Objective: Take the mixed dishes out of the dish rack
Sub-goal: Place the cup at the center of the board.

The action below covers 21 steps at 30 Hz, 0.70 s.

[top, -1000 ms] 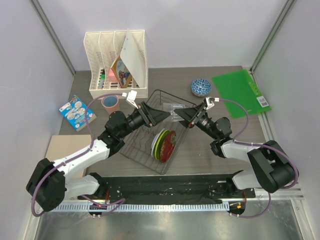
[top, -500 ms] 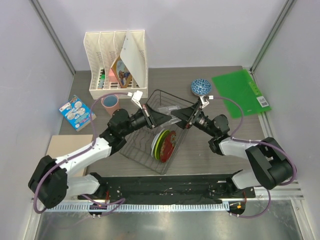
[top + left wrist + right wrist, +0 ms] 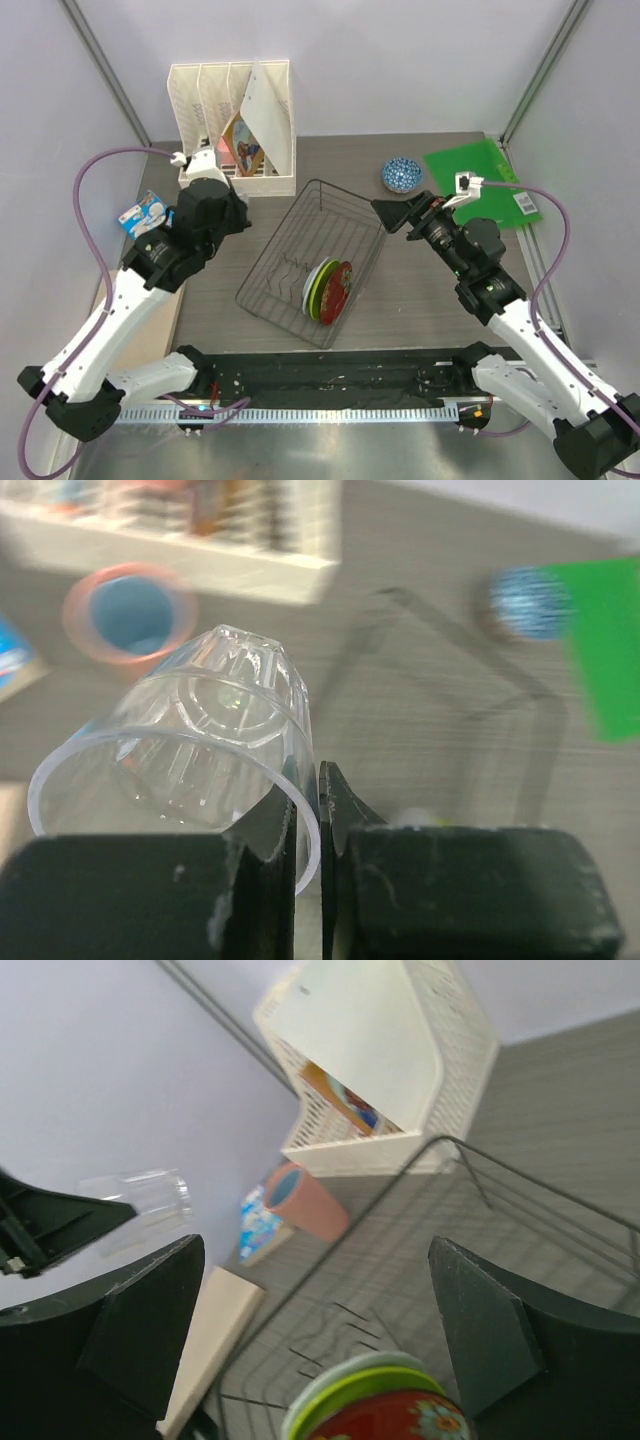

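In the left wrist view my left gripper (image 3: 312,815) is shut on the wall of the clear glass tumbler (image 3: 190,745), one finger inside and one outside, holding it in the air left of the dish rack (image 3: 300,250). The tumbler (image 3: 140,1203) also hangs at the left of the right wrist view. Green-rimmed, white and red plates (image 3: 328,290) stand on edge in the rack's near end. My right gripper (image 3: 387,210) hovers open and empty by the rack's far right corner. The pink cup (image 3: 130,608) stands upright on the table, and the blue bowl (image 3: 402,174) sits behind the rack.
A white file organizer (image 3: 235,125) stands at the back left and a green folder (image 3: 480,185) lies at the back right. A blue packet (image 3: 140,215) lies by the left wall, with a pale board (image 3: 215,1330) in front of it.
Both arms have pulled back from the rack's middle. The left gripper closed on the tumbler and lifted it out to the left. The right gripper opened and drew back to the right.
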Motion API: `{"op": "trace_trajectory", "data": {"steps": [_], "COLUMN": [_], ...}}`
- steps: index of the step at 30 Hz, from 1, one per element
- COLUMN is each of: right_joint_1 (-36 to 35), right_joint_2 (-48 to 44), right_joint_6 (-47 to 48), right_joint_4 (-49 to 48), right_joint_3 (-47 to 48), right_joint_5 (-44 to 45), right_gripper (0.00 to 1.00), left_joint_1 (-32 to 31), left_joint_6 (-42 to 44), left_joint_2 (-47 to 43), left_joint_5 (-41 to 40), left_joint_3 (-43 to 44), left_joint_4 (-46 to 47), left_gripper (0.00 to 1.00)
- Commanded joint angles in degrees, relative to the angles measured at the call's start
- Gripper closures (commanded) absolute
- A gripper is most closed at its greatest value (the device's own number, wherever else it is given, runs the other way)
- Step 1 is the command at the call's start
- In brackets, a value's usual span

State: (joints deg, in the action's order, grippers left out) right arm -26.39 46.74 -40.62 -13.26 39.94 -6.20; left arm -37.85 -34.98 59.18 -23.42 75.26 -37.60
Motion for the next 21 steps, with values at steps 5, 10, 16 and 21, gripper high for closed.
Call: {"op": "trace_trajectory", "data": {"steps": [5, 10, 16, 21], "right_joint_1": [0.03, 0.03, 0.11, 0.03], "right_joint_2": [1.77, 2.39, 1.78, 0.81], "right_joint_6": [4.41, 3.97, 3.62, 4.67], "right_joint_4": [12.64, 12.82, 12.82, 14.84], "right_joint_3": [-1.54, -1.89, -3.03, -4.35], "right_joint_5": [5.67, 5.05, 4.09, 4.79], "right_gripper": [0.00, 0.00, 0.00, 0.00], "left_joint_1": [18.74, 20.97, 21.14, 21.32], "left_joint_6": [2.37, 2.47, 0.09, -0.96], "left_joint_2": [6.73, 19.10, 29.67, 35.12], "left_joint_5": [-6.04, -4.63, 0.03, 2.59], "left_joint_3": [-1.61, 0.66, 2.08, 3.66], "left_joint_4": [-21.98, -22.60, -18.66, -16.63], "left_gripper": [1.00, 1.00, 1.00, 1.00]}}
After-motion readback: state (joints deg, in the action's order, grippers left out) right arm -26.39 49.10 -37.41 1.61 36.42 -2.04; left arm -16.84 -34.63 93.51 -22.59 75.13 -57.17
